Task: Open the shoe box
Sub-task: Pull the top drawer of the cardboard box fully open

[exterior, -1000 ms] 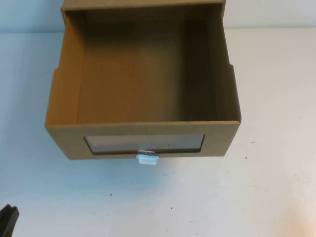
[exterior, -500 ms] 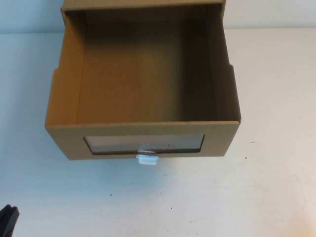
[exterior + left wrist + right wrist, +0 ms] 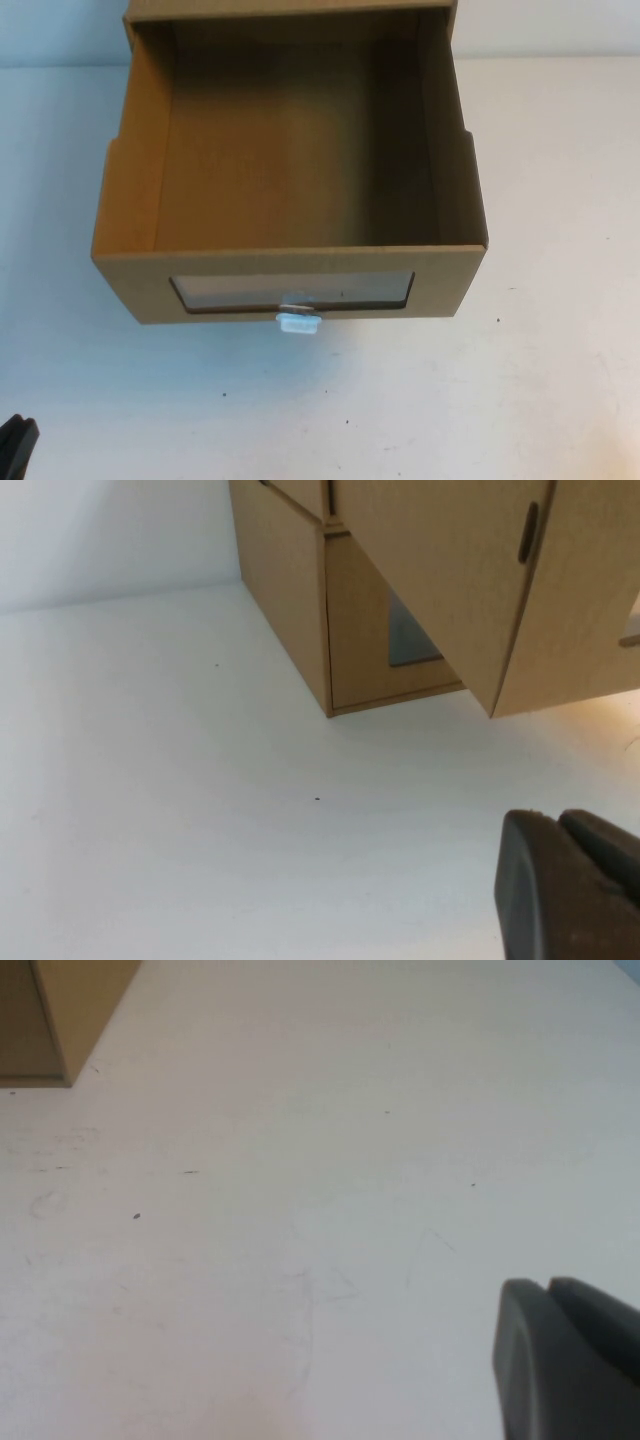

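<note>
The shoe box (image 3: 290, 150) sits on top of another, closed box on the white desk (image 3: 560, 380), in the middle of the far half as the high view shows it. It is a brown cardboard box of the drawer kind, and its drawer (image 3: 280, 190) stands pulled out toward the robot, so the plain brown floor and side walls lie open to view from above. The outer sleeve (image 3: 290, 8) shows only as a strip at the far edge. The drawer's front panel (image 3: 140, 285) faces the robot and carries a wide clear window (image 3: 290, 290), with a small pale blue pull tab (image 3: 297, 322) sticking out just under the window's middle. The left gripper (image 3: 15, 445) is low at the near left corner of the desk, well apart from the box; in its wrist view its jaws are together, with the box's side ahead of it. The right gripper (image 3: 548, 1288) hangs over bare desk, jaws together and holding nothing, with only a corner of the lower box in its wrist view.
</note>
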Controlling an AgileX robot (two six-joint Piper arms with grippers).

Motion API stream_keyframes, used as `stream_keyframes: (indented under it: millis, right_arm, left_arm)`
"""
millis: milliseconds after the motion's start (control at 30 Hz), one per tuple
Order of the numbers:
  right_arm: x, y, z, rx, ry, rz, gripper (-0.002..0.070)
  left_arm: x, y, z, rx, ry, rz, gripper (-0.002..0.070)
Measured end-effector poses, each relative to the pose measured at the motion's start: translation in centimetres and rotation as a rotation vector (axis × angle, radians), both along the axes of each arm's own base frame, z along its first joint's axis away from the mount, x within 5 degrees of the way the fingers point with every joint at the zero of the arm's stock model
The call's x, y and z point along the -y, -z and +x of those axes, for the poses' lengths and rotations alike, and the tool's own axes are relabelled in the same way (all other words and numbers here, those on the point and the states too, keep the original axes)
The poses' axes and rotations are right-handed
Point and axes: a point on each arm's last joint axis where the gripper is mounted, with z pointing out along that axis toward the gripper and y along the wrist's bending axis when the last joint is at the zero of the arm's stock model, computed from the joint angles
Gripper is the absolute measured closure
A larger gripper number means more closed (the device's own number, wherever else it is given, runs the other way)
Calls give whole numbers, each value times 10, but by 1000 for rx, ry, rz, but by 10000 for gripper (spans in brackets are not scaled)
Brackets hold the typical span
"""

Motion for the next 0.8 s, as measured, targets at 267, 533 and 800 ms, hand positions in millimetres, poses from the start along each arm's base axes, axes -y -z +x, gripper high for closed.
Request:
stream_keyframes:
  millis: [267, 533, 800]
  right_arm:
    - [0, 0, 0, 0, 0, 0, 689]
    - [0, 0, 0, 0, 0, 0, 689]
    - [0, 0, 0, 0, 0, 0, 689]
  left_arm:
    - [-3, -7, 2, 90, -42, 1, 680]
    - [-13, -19, 4, 245, -191, -2, 680]
    - [-16, 1, 3, 23, -244, 20, 680]
